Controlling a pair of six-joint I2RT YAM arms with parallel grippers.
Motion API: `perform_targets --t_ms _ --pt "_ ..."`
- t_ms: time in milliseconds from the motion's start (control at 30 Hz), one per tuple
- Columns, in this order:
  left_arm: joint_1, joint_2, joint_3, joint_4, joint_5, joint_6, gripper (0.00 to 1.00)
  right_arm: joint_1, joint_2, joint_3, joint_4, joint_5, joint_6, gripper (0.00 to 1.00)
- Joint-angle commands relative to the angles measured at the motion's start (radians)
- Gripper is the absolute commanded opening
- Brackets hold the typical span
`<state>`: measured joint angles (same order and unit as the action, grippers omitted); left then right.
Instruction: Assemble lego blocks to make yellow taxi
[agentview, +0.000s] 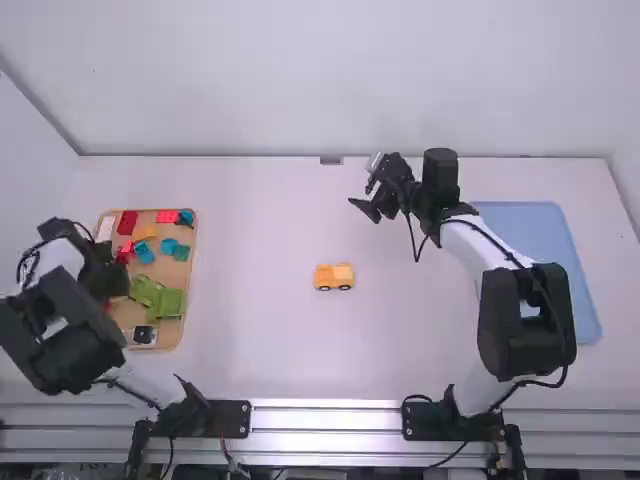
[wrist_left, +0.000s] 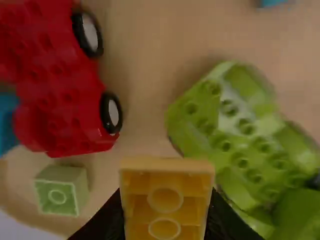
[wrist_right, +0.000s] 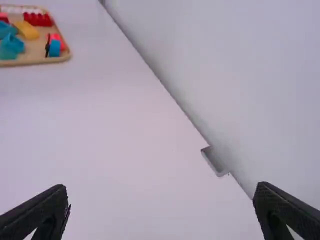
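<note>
Yellow taxi (agentview: 334, 277), part-built by the look of it, sitting out on the open middle of the surface (agentview: 260, 350), wheels down, upright! Over to the left tool (wrist_left: 164, 220): it's pinching a yellow block (wrist_left: 166, 182), studs showing, above the tray (agentview: 195, 250). The right tool (wrist_right: 161, 194) is spread wide with nothing between its fingers, beyond the taxi and off to its right.

Now, handling. This should be a light, stiff little thing, hard plastic, a touch slick on the flat sides, and likely to roll or pop apart at a joint if knocked. Best hold? From above, low across the narrow body, one finger on the near side, one on the far.

And the line-up: long axis running left to right, wheels showing along the near side. Which end is the nose? Can't call it!
</note>
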<state>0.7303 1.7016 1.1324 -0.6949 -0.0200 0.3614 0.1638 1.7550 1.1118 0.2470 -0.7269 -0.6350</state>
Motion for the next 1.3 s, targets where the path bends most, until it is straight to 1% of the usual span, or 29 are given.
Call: perform_targets --t_ms 0,100,167,200,233,300,367,400,433,467,567,600,667,733,800,833,867,900,933,1000,1033,1100,1167,1267 --pt "-0.075 -0.139 0.005 0.008 0.095 0.042 0.15 0.016 -0.010 0.043 0.001 -0.018 0.089 0.99" --pt "-0.172 -0.259 -0.019 0.042 0.193 0.117 0.14 0.014 -0.008 0.069 0.000 -0.111 0.093 0.98" --pt "-0.234 -0.319 -0.033 0.068 0.250 0.143 0.16 0.016 -0.002 0.085 0.000 -0.160 0.088 0.98" --pt "-0.280 -0.353 -0.044 0.093 0.294 0.166 0.15 0.023 0.008 0.101 0.003 -0.180 0.090 0.98" --pt "-0.292 -0.361 -0.047 0.100 0.307 0.172 0.15 0.026 0.013 0.106 0.004 -0.186 0.090 0.99" --pt "-0.391 -0.405 -0.077 0.180 0.435 0.220 0.15 0.051 0.076 0.163 0.016 -0.282 0.090 0.98" --pt "-0.420 -0.411 -0.089 0.214 0.483 0.233 0.14 0.059 0.098 0.186 0.015 -0.326 0.089 0.99" --pt "-0.474 -0.411 -0.112 0.293 0.581 0.241 0.15 0.077 0.144 0.233 0.014 -0.410 0.090 0.99" --pt "-0.497 -0.407 -0.125 0.335 0.627 0.237 0.15 0.086 0.166 0.257 0.011 -0.449 0.092 0.98" --pt "-0.530 -0.401 -0.149 0.409 0.699 0.235 0.15 0.099 0.199 0.294 0.010 -0.510 0.112 0.98" --pt "-0.572 -0.377 -0.188 0.537 0.812 0.231 0.15 0.106 0.246 0.351 0.011 -0.620 0.145 0.98" --pt "-0.591 -0.357 -0.206 0.607 0.883 0.230 0.15 0.104 0.276 0.384 0.012 -0.700 0.154 0.98" --pt "-0.617 -0.324 -0.228 0.703 0.993 0.230 0.15 0.104 0.310 0.426 0.012 -0.805 0.163 0.99" --pt "-0.643 -0.281 -0.242 0.803 1.114 0.230 0.15 0.111 0.340 0.472 0.008 -0.834 0.217 0.99" --pt "-0.668 -0.237 -0.243 0.893 1.178 0.192 0.14 0.122 0.350 0.495 0.008 -0.834 0.280 1.00" --pt "-0.676 -0.220 -0.243 0.929 1.185 0.165 0.14 0.125 0.350 0.496 0.009 -0.834 0.298 1.00" --pt "-0.690 -0.192 -0.243 1.000 1.187 0.106 0.13 0.129 0.350 0.500 0.015 -0.834 0.318 1.00" --pt "-0.690 -0.192 -0.243 1.000 1.187 0.106 0.13 0.129 0.350 0.500 0.015 -0.834 0.318 1.00" --pt "-0.710 -0.153 -0.243 1.103 1.187 0.031 0.13 0.140 0.350 0.503 0.032 -0.834 0.335 0.97" --pt "-0.731 -0.113 -0.243 1.216 1.188 -0.048 0.13 0.153 0.350 0.503 0.042 -0.834 0.343 0.96" --pt "-0.735 -0.105 -0.243 1.240 1.189 -0.065 0.13 0.155 0.350 0.503 0.045 -0.834 0.343 0.95" --pt "-0.746 -0.073 -0.243 1.340 1.210 -0.133 0.15 0.158 0.350 0.503 0.045 -0.834 0.340 0.94" --pt "-0.741 -0.063 -0.243 1.392 1.240 -0.171 0.15 0.155 0.350 0.503 0.040 -0.834 0.340 0.91" --pt "-0.747 -0.063 -0.243 1.395 1.228 -0.171 0.15 0.163 0.350 0.503 0.040 -0.834 0.340 0.88"
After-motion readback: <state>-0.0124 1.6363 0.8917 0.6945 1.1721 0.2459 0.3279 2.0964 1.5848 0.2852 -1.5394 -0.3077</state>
